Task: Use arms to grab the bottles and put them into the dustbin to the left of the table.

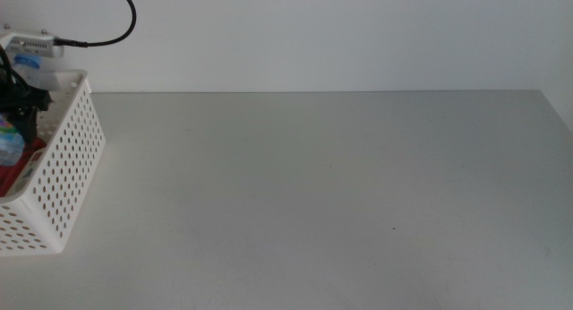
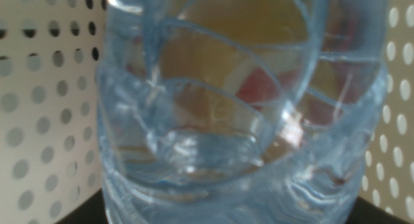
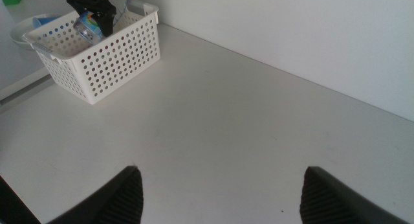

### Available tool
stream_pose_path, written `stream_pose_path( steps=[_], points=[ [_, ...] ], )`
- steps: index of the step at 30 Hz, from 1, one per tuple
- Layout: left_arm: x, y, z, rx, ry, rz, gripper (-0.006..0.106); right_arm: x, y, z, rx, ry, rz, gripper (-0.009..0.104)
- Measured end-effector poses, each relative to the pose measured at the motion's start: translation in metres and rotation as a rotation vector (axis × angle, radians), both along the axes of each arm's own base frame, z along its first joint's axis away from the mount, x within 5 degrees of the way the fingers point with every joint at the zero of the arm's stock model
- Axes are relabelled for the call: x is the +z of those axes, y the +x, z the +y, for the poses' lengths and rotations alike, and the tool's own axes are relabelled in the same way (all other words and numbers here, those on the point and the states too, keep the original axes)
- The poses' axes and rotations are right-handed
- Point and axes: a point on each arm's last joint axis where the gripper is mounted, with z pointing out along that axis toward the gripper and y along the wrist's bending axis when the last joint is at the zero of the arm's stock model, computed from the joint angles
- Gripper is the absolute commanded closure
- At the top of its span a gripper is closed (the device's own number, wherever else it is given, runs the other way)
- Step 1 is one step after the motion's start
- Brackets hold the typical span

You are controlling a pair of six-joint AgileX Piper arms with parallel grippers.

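The white perforated dustbin stands at the table's left edge. My left gripper hangs over it, shut on the small clear water bottle, which fills the left wrist view between the dustbin's walls. In the right wrist view the same bottle sits under the left gripper, partly down inside the dustbin. Something red, seemingly the soda can, lies in the dustbin. Red and yellowish shapes show blurred through the water bottle. My right gripper is open and holds nothing, far from the dustbin and out of the middle view.
A black cable loops above the left arm against the white wall. The table's far edge meets that wall, and its right edge shows at the far right. A pale round object sits just beyond the dustbin.
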Motion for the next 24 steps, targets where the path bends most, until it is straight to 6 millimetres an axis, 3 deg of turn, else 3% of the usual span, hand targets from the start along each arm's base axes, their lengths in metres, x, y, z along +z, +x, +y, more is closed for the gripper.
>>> stream_pose_path(
  steps=[3, 9, 10, 19, 24],
  points=[
    [-0.009, 0.003, 0.001, -0.018, 0.000, 0.020, 0.070, 0.000, 0.000, 0.000, 0.000, 0.000, 0.000, 0.033],
    [-0.009, 0.004, -0.001, -0.062, -0.011, 0.021, 0.011, 0.000, 0.000, 0.000, 0.000, 0.000, 0.000, 0.033],
    [-0.009, 0.004, -0.001, -0.063, -0.016, 0.020, 0.007, 0.000, 0.000, 0.000, 0.000, 0.000, 0.000, 0.033],
    [0.015, -0.002, -0.007, -0.042, -0.060, -0.059, 0.007, 0.000, 0.000, 0.000, 0.000, -0.001, -0.001, 0.033],
    [0.055, -0.017, -0.024, -0.007, -0.137, -0.177, 0.007, 0.000, 0.000, 0.000, 0.000, -0.001, -0.001, 0.033]
  ],
)
